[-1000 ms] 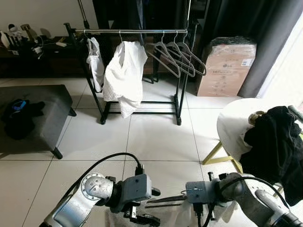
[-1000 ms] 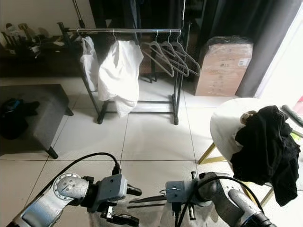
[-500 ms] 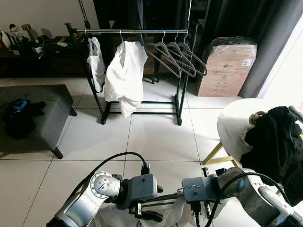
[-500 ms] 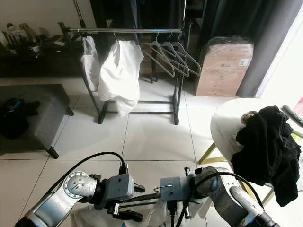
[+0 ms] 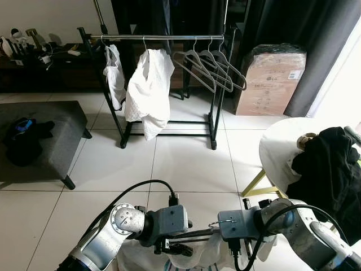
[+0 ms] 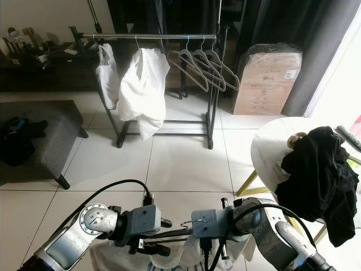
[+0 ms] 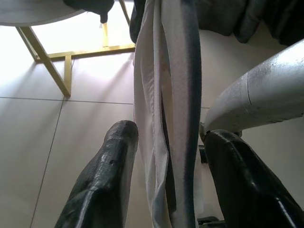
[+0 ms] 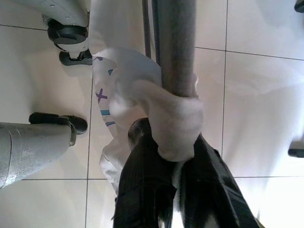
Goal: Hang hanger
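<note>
While the right gripper (image 8: pixel 166 156) pinches the grey hanger (image 8: pixel 173 47) and its white garment (image 6: pixel 186 251) low at six o'clock, the left gripper (image 7: pixel 166 156) straddles them with fingers spread, so closing the left gripper on them comes next.
</note>
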Tool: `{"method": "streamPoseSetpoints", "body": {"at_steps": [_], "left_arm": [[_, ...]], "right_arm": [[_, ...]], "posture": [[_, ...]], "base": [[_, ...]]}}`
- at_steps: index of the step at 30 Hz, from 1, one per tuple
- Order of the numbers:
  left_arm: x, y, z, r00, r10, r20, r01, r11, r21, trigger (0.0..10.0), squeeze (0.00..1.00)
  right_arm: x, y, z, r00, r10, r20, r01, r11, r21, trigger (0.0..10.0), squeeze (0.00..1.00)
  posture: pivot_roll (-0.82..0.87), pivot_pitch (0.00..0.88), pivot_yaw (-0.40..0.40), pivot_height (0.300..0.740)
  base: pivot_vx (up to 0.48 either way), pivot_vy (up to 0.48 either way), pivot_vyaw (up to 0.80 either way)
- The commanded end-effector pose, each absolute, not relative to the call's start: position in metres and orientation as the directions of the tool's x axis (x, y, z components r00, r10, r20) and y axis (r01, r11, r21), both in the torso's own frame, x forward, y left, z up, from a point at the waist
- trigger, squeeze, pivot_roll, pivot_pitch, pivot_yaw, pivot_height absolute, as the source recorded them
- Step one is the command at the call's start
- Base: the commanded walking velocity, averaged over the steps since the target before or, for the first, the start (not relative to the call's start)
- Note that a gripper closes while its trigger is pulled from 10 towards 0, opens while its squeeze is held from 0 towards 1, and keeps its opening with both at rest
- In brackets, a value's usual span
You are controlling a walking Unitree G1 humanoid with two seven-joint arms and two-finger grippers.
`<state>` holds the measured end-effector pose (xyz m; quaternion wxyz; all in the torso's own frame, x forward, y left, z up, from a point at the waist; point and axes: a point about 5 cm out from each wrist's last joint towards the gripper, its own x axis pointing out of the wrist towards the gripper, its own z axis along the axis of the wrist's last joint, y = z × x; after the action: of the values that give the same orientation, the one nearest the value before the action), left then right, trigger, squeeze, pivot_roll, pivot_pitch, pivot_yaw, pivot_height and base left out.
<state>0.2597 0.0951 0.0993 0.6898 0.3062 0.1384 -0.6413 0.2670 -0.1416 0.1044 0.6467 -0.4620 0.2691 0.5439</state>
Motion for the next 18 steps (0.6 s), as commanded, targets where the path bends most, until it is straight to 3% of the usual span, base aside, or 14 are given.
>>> {"method": "streamPoseSetpoints", "body": {"at_steps": [1, 18], "left_arm": [[0.2594, 0.0976, 0.0965, 0.126, -0.783, -0.609, 0.972, -0.025, 0.232, 0.0, 0.00], [0.2597, 0.0996, 0.0957, 0.129, -0.761, -0.636, 0.973, -0.025, 0.227, 0.0, 0.00]], "right_arm": [[0.2666, -0.1391, 0.1109, 0.271, 0.481, -0.834, -0.947, -0.020, -0.320, 0.0, 0.00], [0.2677, -0.1407, 0.1097, 0.272, 0.472, -0.838, -0.948, -0.020, -0.319, 0.0, 0.00]], "posture": [[-0.09, 0.124, 0.004, 0.740], [-0.09, 0.122, 0.004, 0.740]], "base": [[0.000, 0.000, 0.00], [0.000, 0.000, 0.00]]}}
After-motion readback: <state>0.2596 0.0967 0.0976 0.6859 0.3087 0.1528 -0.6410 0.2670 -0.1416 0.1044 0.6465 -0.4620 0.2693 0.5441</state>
